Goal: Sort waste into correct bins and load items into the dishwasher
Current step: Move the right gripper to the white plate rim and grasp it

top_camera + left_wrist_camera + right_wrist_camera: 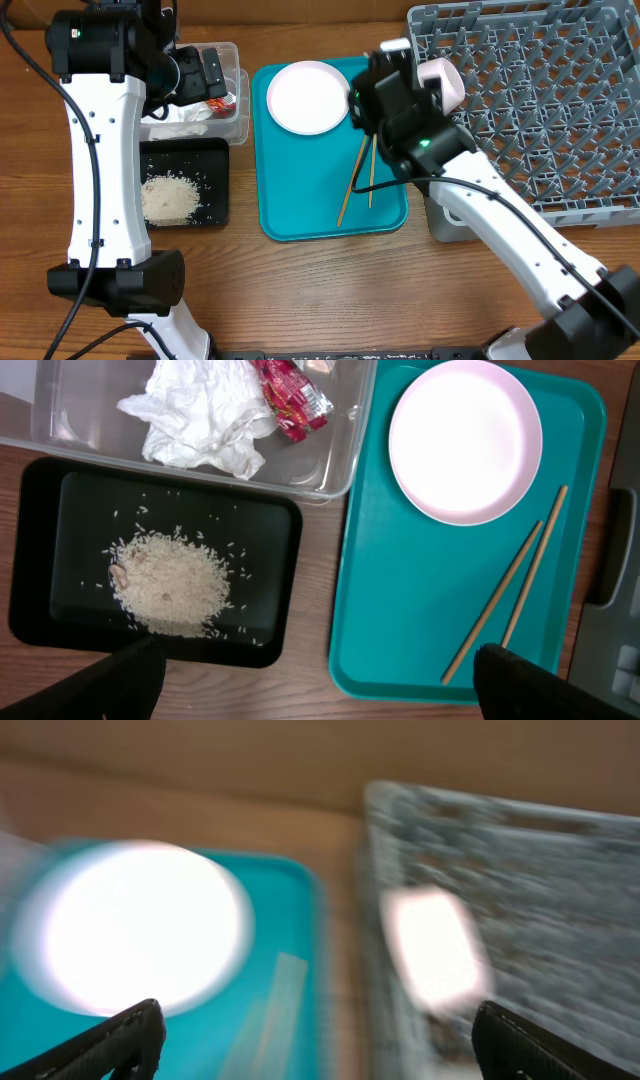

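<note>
The pale pink plate [307, 97] [465, 440] and two wooden chopsticks [358, 180] [510, 595] lie on the teal tray [300, 200] [400, 610]. A pinkish-white bowl [445, 80] [435, 945] rests at the left edge of the grey dish rack [540, 100] [540, 870]. In the clear tub [232, 110] [330, 460] lie the crumpled napkin [200, 415] and the red wrapper [290, 400]. Rice [168, 195] [165, 580] is heaped in the black tray [215, 185] [40, 560]. My left gripper [200, 75] [320, 690] hangs open above the tub. Between plate and bowl, my right gripper [390, 75] [320, 1045] is open and empty; its view is blurred.
The rack fills the right back of the wooden table, and its grey base [450, 215] sticks out beside the teal tray. My left arm's white link [100, 160] reaches along the table's left side. A brown wall runs along the back.
</note>
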`<state>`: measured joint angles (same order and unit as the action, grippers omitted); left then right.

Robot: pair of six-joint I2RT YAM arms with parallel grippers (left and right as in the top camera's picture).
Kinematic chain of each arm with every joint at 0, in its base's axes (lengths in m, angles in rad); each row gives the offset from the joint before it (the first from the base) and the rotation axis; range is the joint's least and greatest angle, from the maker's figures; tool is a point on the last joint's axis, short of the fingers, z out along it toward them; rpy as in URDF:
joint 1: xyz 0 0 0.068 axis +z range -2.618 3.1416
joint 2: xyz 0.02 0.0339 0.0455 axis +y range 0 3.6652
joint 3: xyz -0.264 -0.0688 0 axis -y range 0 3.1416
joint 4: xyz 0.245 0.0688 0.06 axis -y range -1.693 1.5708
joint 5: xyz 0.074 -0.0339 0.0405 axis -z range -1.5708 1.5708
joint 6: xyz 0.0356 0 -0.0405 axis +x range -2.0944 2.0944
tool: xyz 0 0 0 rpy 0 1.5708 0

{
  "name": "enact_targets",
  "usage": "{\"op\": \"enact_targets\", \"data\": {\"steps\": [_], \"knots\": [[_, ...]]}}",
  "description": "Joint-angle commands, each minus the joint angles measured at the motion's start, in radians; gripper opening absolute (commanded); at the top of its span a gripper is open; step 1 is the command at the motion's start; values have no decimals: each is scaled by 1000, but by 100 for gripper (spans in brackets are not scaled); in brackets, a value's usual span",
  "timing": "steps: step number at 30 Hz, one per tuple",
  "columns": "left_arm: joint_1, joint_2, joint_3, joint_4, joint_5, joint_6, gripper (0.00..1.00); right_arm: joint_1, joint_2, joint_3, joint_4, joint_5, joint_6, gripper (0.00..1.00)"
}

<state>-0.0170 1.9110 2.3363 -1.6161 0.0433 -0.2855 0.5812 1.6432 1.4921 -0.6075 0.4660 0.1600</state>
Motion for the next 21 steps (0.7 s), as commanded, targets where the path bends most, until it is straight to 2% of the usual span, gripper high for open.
{"op": "enact_targets", "data": {"steps": [1, 4, 6, 9, 11, 14, 21], "knots": [[5, -21, 8, 1, -10, 9, 100, -5, -24, 37, 46, -387, 90, 100], [5, -21, 8, 1, -10, 9, 100, -5, 0, 24, 121, -441, 189, 99], [5, -21, 8, 1, -10, 9, 100, -11, 34, 20, 157, -417, 253, 85], [5, -21, 8, 1, -10, 9, 100, -30, 119, 20, 189, -360, 425, 61], [5, -21, 8, 1, -10, 9, 100, -46, 188, 20, 195, -343, 547, 60], [5, -21, 8, 1, -10, 9, 100, -60, 275, 20, 204, -346, 657, 61], [5, -21, 8, 1, -10, 9, 100, -60, 414, 20, 264, -352, 709, 61]]}}
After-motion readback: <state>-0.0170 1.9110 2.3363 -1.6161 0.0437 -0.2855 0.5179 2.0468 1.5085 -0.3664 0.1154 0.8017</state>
